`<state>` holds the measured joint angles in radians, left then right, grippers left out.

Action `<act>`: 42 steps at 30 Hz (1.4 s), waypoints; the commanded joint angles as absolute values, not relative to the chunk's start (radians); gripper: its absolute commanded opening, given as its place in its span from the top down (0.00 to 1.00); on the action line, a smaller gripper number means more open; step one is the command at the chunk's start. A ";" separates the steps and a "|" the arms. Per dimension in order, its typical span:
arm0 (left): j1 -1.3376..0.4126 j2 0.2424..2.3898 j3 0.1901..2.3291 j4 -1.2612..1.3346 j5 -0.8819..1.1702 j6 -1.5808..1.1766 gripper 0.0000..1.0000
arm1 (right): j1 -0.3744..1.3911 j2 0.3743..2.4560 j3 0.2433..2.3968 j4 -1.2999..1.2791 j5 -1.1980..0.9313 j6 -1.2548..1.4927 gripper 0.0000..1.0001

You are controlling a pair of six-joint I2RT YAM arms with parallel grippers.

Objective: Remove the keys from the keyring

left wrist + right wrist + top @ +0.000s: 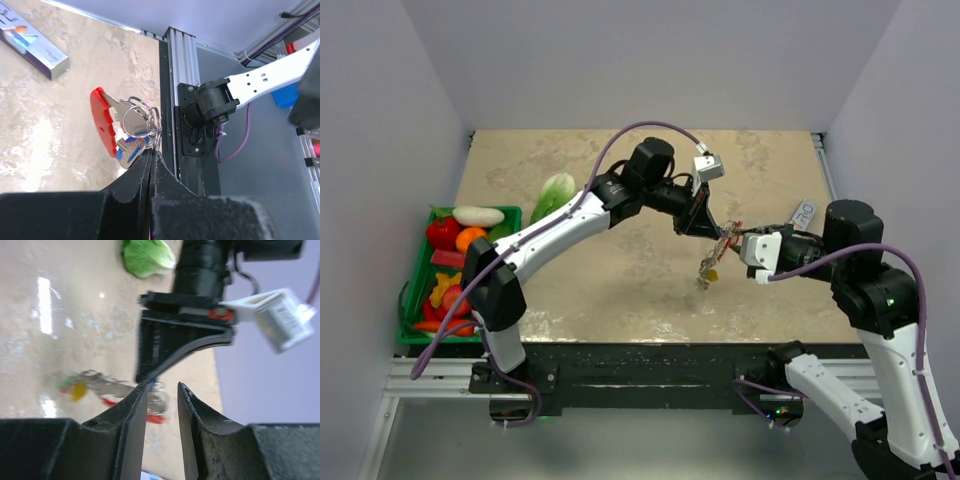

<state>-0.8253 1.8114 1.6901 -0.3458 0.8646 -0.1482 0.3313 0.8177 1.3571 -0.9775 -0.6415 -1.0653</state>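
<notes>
Beige table (pixel 620 290), one keyring (pixel 146 111), left claw (pixel 151 153), right claw (pixel 162 388)

Just beyond the left tool (pixel 151 156), whose fingers look matt black and finely grained, the keyring (pixel 150 113) is thin bright metal, polished and reflective. The fob (pixel 101 121) beside it is smooth red plastic with a soft sheen. The keys (pixel 132 125) show shiny metal. The worktop (pixel 60 130) beneath is glossy, marbled beige.

Right gripper (pixel 161 386) sat at 6, jaws apart. Left gripper (pixel 146 374) tip was just above, meeting the blurred keyring (pixel 159 397). Keys (pixel 102 386) at 9, leafy green vegetable (pixel 147 257) at 12.
</notes>
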 commanded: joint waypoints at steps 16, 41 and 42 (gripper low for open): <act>-0.807 1.654 1.698 -0.318 0.882 -0.097 1.00 | 0.293 0.821 1.209 -0.788 -0.828 -0.772 0.71; -0.804 1.617 1.693 -0.373 0.810 -0.015 1.00 | 0.264 0.870 1.210 -0.660 -0.732 -0.672 0.71; -0.804 1.615 1.694 -0.374 0.811 -0.015 1.00 | 0.264 0.871 1.206 -0.654 -0.735 -0.669 0.72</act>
<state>-0.8062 1.6745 1.6867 -0.4057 0.7982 -0.0319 0.2718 0.8577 1.2057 -0.7143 -0.7246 -0.7010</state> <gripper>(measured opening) 0.015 0.286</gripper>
